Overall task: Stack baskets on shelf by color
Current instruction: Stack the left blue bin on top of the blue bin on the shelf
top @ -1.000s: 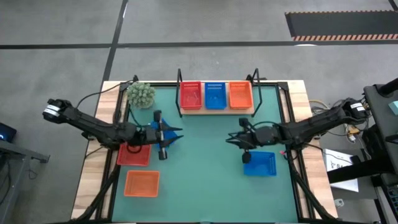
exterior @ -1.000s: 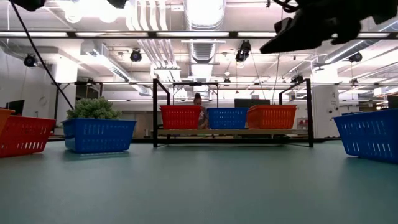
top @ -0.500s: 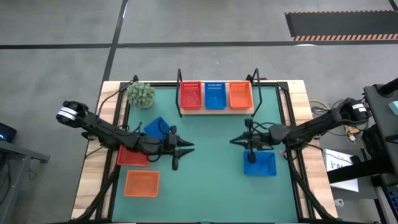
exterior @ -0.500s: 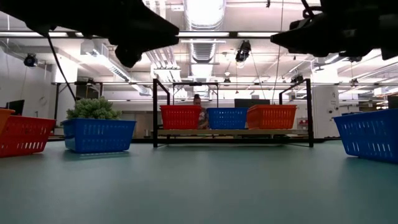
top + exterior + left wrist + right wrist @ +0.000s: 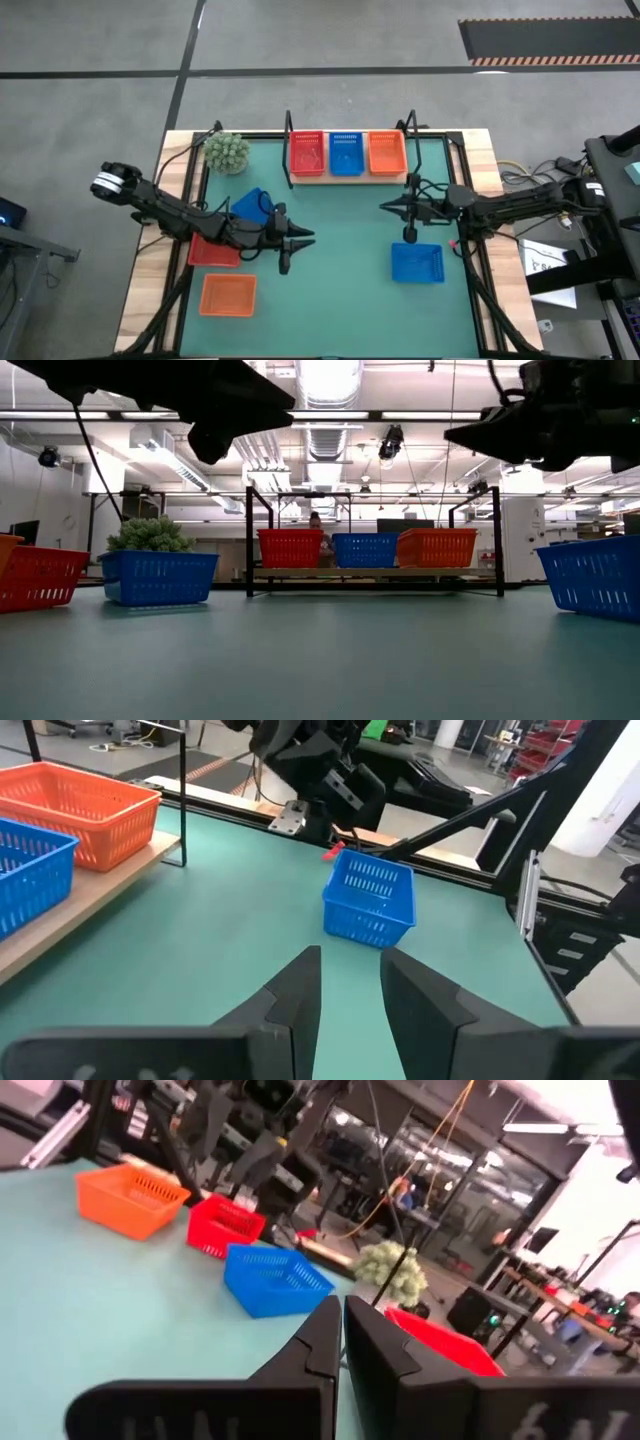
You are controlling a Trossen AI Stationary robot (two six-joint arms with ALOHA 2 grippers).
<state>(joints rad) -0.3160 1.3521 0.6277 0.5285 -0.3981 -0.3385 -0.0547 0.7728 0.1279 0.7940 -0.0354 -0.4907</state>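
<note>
The shelf [image 5: 347,176] stands at the table's far edge with a red basket [image 5: 306,153], a blue basket [image 5: 346,153] and an orange basket [image 5: 387,152] side by side on its board. On the mat, a blue basket [image 5: 250,206], a red basket [image 5: 213,250] and an orange basket [image 5: 228,294] rest at the left, and another blue basket [image 5: 417,262] at the right. My left gripper [image 5: 300,238] hovers open near the middle, nothing between its fingers [image 5: 300,1000]. My right gripper [image 5: 385,208] hovers shut, beyond the right blue basket.
A green potted plant [image 5: 227,152] stands at the far left corner of the mat, beside the shelf's black end frame [image 5: 249,540]. Bare green mat [image 5: 345,300] lies between the two arms and toward the near edge.
My left gripper has moved off the left blue basket toward the table's right and near edge, sinking and rolling; its gap is unchanged. My right gripper, still shut, has drawn back from above the right blue basket toward the far right. No basket has moved.
</note>
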